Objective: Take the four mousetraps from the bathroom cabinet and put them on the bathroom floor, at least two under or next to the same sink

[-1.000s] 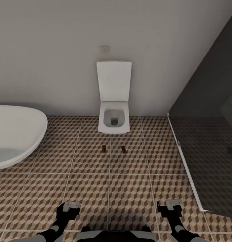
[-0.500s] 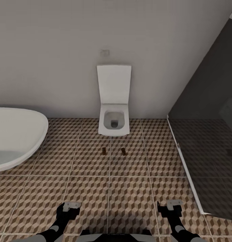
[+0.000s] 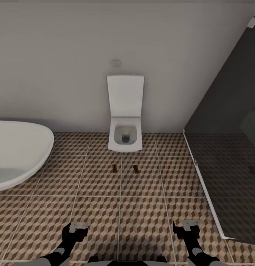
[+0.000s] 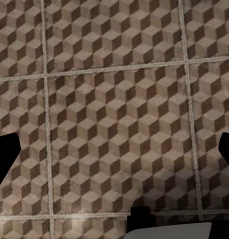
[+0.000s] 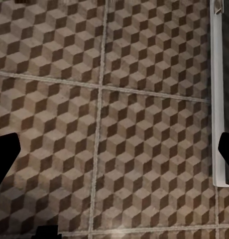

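Fingers of both arms spread wide, empty, over bathroom floor (image 3: 142,218); two mousetraps (image 3: 114,169) well ahead, near toilet (image 3: 124,136).

Plain pale wall (image 3: 61,74) across upper frame. White toilet (image 3: 124,118) at centre, lid raised. White bathtub (image 3: 16,155) at left. Dark glass shower screen (image 3: 231,147) at right.

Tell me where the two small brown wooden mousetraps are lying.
In the head view, both mousetraps lie side by side, apart, on the cube-patterned floor tiles just in front of the white square toilet.
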{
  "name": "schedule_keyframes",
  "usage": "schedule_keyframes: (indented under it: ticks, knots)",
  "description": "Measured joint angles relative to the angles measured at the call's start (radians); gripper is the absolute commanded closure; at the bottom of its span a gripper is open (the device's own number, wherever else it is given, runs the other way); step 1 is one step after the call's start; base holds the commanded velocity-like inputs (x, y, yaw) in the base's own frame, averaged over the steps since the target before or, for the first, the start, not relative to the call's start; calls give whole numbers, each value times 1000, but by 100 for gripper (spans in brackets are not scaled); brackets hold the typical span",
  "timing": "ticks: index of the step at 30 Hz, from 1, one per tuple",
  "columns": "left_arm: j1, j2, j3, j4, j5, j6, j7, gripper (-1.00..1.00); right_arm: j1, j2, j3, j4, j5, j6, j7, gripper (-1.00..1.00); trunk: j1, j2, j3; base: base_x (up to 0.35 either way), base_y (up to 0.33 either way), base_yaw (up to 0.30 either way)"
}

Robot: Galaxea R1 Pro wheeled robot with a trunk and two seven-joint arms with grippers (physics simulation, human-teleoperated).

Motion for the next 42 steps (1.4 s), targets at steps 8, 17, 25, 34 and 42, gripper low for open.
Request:
schedule_keyframes:
  ticks: [8, 17, 25, 34, 42]
  knots:
    - [0, 0, 0, 0, 0, 1, 0, -100, 0, 0, 0, 0, 0, 0, 0, -100, 0, 0, 13, 0, 0, 0]
    - [0, 0, 0, 0, 0, 1, 0, -100, 0, 2, 0, 0, 0, 0, 0, -100, 0, 0, 28, 0, 0, 0]
    - [0, 0, 0, 0, 0, 1, -1, -100, 1, 3, 0, 0, 0, 0, 0, -100, 0, 0, 41, 0, 0, 0]
    - [0, -1, 0, 0, 0, 1, 0, -100, 2, 3, 0, 0, 0, 0, 0, -100, 0, 0, 55, 0, 0, 0]
    - [0, -1, 0, 0, 0, 1, -1, -100, 2, 3, 0, 0, 0, 0, 0, -100, 0, 0, 68, 0, 0, 0]
